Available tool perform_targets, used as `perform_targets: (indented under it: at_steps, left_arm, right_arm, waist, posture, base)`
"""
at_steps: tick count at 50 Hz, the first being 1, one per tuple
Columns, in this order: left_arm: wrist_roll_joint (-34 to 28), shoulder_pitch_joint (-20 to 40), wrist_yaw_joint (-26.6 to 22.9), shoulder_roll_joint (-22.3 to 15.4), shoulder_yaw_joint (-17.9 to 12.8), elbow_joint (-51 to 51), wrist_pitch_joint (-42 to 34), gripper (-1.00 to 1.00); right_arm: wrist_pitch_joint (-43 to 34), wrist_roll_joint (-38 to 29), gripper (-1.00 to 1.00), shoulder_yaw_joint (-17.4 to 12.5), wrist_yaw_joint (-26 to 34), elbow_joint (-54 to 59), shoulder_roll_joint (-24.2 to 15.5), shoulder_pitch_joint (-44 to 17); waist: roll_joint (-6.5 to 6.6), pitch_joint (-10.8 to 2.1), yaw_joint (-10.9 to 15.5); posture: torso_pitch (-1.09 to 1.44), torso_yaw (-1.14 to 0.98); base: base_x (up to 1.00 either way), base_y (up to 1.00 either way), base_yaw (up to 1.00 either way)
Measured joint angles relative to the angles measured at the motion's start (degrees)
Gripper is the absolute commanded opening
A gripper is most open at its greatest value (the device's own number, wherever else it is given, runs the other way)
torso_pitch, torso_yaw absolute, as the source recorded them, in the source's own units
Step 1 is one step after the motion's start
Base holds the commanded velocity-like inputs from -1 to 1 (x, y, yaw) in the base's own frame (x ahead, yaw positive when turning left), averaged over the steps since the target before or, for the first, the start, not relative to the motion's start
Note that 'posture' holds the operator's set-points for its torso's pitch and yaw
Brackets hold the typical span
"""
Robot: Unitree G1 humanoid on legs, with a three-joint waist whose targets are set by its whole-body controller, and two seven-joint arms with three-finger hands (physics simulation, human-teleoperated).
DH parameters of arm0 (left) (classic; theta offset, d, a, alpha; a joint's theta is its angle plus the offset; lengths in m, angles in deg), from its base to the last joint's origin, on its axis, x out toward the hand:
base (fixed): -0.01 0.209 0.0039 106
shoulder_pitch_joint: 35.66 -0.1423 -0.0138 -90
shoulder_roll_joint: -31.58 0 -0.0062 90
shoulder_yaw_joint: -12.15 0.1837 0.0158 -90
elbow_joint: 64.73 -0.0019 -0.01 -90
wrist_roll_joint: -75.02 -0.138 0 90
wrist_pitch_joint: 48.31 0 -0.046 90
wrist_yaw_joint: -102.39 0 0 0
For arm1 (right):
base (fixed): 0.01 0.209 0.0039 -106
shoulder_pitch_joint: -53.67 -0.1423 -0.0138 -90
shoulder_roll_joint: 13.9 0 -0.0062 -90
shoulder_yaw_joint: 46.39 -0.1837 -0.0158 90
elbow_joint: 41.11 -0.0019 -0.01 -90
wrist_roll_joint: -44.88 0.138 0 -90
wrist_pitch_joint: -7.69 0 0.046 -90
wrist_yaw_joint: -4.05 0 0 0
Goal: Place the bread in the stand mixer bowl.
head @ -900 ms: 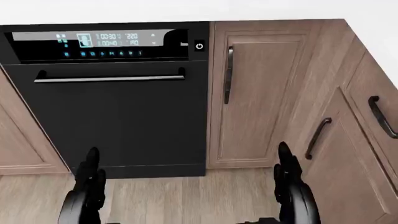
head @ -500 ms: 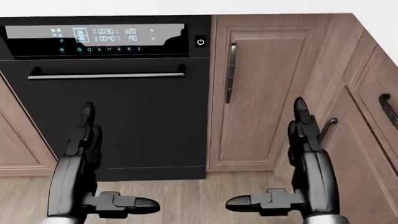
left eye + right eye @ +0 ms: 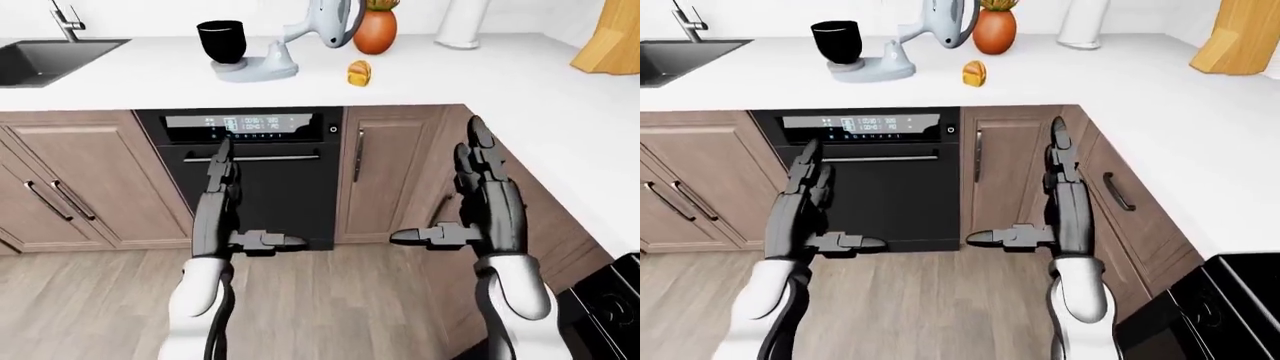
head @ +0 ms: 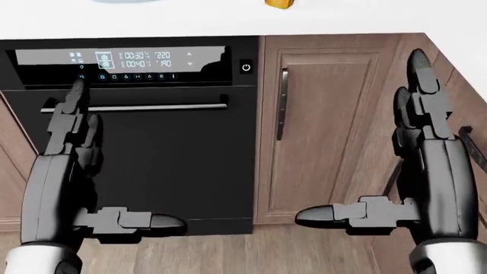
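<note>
The bread [image 3: 359,73], a small golden loaf, lies on the white counter [image 3: 480,82], to the right of the stand mixer. The grey stand mixer [image 3: 285,46] has its head tilted up, and its black bowl [image 3: 221,41] stands on the base at the left. Both black three-finger hands are held up below the counter edge, before the cabinet fronts and far from the bread. My left hand [image 3: 243,202] is open, fingers up and thumb pointing right. My right hand [image 3: 450,191] is open too, thumb pointing left. Neither holds anything.
A black built-in appliance [image 4: 175,148] with a lit display sits under the counter between wooden cabinet doors [image 4: 327,120]. On the counter are a sink [image 3: 45,60] at the left, an orange vase [image 3: 376,31], a white roll [image 3: 463,22] and a wooden block [image 3: 612,46]. A black stove [image 3: 612,304] is at the lower right.
Both hands have risen from the bottom of the head view to the height of the appliance's handle, thumbs now showing. The camera has shifted slightly, bringing more of the counter into view.
</note>
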Motion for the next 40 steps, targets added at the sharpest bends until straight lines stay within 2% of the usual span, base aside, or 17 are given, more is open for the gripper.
perform_targets:
  at_steps: [6, 15, 17, 20, 21, 23, 24, 25, 27, 28, 37, 38, 39, 40]
  left_arm:
    - [-0.21, 0.34, 0.52, 0.12, 0.07, 0.86, 0.78, 1.00]
    - [0.33, 0.24, 0.47, 0.14, 0.08, -0.40, 0.55, 1.00]
    - [0.32, 0.13, 0.49, 0.16, 0.23, -0.50, 0.77, 1.00]
    - [0.36, 0.14, 0.43, 0.12, 0.31, -0.44, 1.13, 1.00]
    - [0.34, 0.19, 0.44, 0.11, 0.27, -0.23, 1.25, 1.00]
    - [0.32, 0.46, 0.45, 0.04, 0.12, 0.24, 1.35, 1.00]
    - [0.35, 0.66, 0.46, -0.07, -0.21, 0.53, 1.19, 1.00]
    - [0.39, 0.69, 0.51, -0.52, -0.80, 0.42, 0.91, 1.00]
    - [0.18, 0.13, 0.89, -0.68, -1.91, 0.35, 0.33, 1.00]
    - [0.04, 0.10, 1.11, -0.68, -2.11, 0.53, 0.18, 1.00]
    - [-0.11, -0.22, 1.12, -0.30, -0.77, 1.44, 0.73, 1.00]
    - [-0.10, -0.07, 1.09, -0.18, -0.71, 1.41, 0.77, 1.00]
    - [-0.04, -0.11, 1.02, 0.07, -0.42, 1.10, 0.72, 1.00]
    - [0.02, -0.43, 0.93, 0.08, -0.16, 0.74, 0.57, 1.00]
  right_arm:
    - [0.82, 0.18, 1.00, -0.24, -0.17, -0.77, -0.25, -0.15]
    - [1.40, -0.35, 1.00, -0.20, -0.70, 1.76, -0.16, 0.63]
    - [1.37, -0.45, 1.00, -0.18, -0.77, 2.07, -0.11, 0.89]
    - [1.28, -0.58, 1.00, -0.15, -0.86, 2.00, -0.05, 1.02]
    - [1.47, -0.62, 1.00, -0.10, -0.90, 1.69, -0.08, 0.87]
    - [2.13, -0.71, 1.00, 0.05, -0.93, 0.97, -0.15, 0.50]
    - [2.57, -0.71, 1.00, 0.24, -0.90, 0.79, -0.12, 0.31]
    - [3.00, -0.66, 1.00, 0.75, -0.83, 1.04, 0.44, 0.58]
    - [2.97, -0.40, 1.00, 1.70, -0.51, 2.36, 0.68, 1.37]
    - [2.68, -0.30, 1.00, 1.70, -0.37, 2.80, 0.66, 1.70]
    - [4.50, -0.18, 1.00, 0.81, -0.87, 2.43, 0.68, 2.14]
    - [4.73, -0.16, 1.00, 0.71, -0.91, 2.46, 0.55, 2.17]
    - [4.83, -0.17, 1.00, 0.38, -0.98, 2.72, 0.38, 2.40]
    - [4.70, -0.19, 1.00, 0.14, -1.05, 3.27, 0.45, 2.70]
  waist:
    - [0.20, 0.02, -0.25]
    - [2.68, 0.87, -0.47]
    - [2.08, 0.78, -0.66]
    - [0.50, -0.14, -0.99]
    - [0.64, -0.21, -1.18]
    - [2.34, 0.15, -1.58]
    - [3.82, -0.01, -1.39]
    - [3.57, 0.19, -0.77]
    - [4.03, 0.45, -0.16]
    - [3.79, 0.43, -0.01]
    - [-2.67, 0.85, -0.24]
    - [-3.10, 0.75, -0.47]
    - [-2.25, 1.03, -0.99]
    - [-2.15, 1.05, -1.23]
  posture:
    - [0.00, 0.00]
    - [0.00, 0.00]
    - [0.00, 0.00]
    - [0.00, 0.00]
    - [0.00, 0.00]
    - [0.00, 0.00]
    - [0.00, 0.00]
    - [0.00, 0.00]
    - [0.00, 0.00]
    - [0.00, 0.00]
    - [0.00, 0.00]
    - [0.00, 0.00]
    - [0.00, 0.00]
    - [0.00, 0.00]
  base:
    - [0.07, 0.00, 0.00]
    - [0.07, 0.16, 0.00]
    - [0.07, 0.46, 0.00]
    - [0.08, 0.45, 0.00]
    - [0.08, 0.45, 0.00]
    - [0.08, 0.46, 0.00]
    - [0.07, 0.49, 0.00]
    - [0.07, 0.49, 0.00]
    - [0.08, 0.48, 0.00]
    - [0.07, 0.49, 0.00]
    - [0.07, 0.49, 0.00]
    - [0.09, 0.48, 0.00]
    - [0.07, 0.48, 0.00]
    - [0.08, 0.49, 0.00]
